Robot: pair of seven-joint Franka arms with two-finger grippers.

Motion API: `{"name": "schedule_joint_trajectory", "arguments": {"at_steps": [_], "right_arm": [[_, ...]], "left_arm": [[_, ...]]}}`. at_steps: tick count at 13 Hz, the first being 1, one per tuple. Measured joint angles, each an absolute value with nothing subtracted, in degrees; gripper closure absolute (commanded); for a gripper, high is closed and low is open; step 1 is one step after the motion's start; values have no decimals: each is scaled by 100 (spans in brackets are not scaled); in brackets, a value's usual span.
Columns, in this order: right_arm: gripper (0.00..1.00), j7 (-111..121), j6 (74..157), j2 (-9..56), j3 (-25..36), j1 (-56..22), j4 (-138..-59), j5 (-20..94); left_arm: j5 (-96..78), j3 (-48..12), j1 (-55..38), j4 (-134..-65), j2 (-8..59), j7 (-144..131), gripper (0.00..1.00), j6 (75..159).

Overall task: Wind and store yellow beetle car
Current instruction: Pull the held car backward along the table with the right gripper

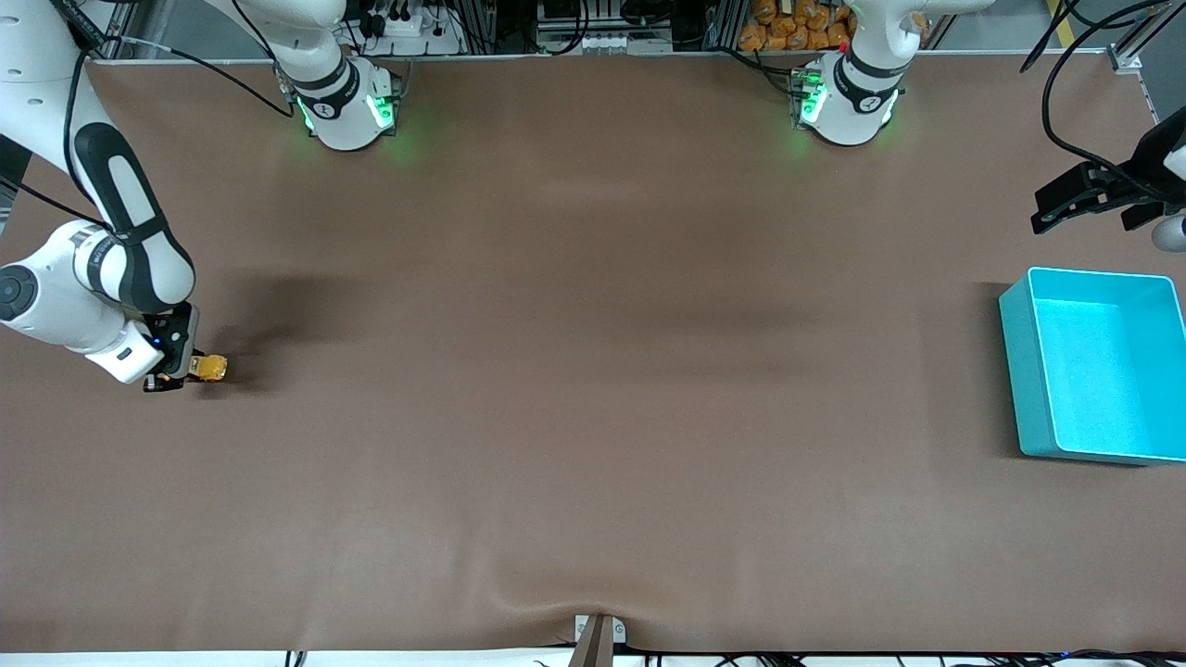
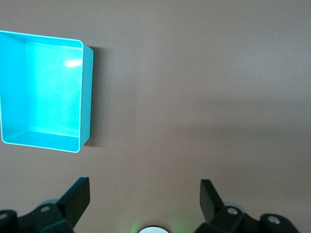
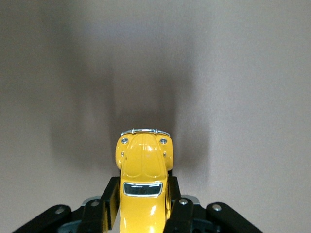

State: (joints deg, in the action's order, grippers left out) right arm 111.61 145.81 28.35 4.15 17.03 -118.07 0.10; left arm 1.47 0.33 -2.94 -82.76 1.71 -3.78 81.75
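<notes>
The yellow beetle car (image 1: 209, 368) is at the right arm's end of the table, gripped by my right gripper (image 1: 178, 375), which is low at the table surface. In the right wrist view the car (image 3: 143, 179) sits between the fingers (image 3: 108, 199), which press on its sides; its rounded end with a chrome bumper points away from the wrist. The turquoise bin (image 1: 1100, 364) is empty at the left arm's end of the table. My left gripper (image 1: 1075, 202) is open and empty, up in the air close to the bin's edge nearest the robots' bases. The bin also shows in the left wrist view (image 2: 86, 92).
The brown table mat (image 1: 593, 371) stretches bare between the car and the bin. The two arm bases (image 1: 347, 106) stand along the table's edge at the top of the front view. A small bracket (image 1: 598, 635) sits at the edge nearest the front camera.
</notes>
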Motion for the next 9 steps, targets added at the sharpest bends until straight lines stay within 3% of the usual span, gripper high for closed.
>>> {"name": "schedule_joint_trajectory", "arguments": {"at_steps": [9], "right_arm": [[88, 11379, 14591, 2966, 413, 2078, -11598, 10]], "left_arm": [[147, 30, -294, -8315, 171, -378, 0, 8178]]}}
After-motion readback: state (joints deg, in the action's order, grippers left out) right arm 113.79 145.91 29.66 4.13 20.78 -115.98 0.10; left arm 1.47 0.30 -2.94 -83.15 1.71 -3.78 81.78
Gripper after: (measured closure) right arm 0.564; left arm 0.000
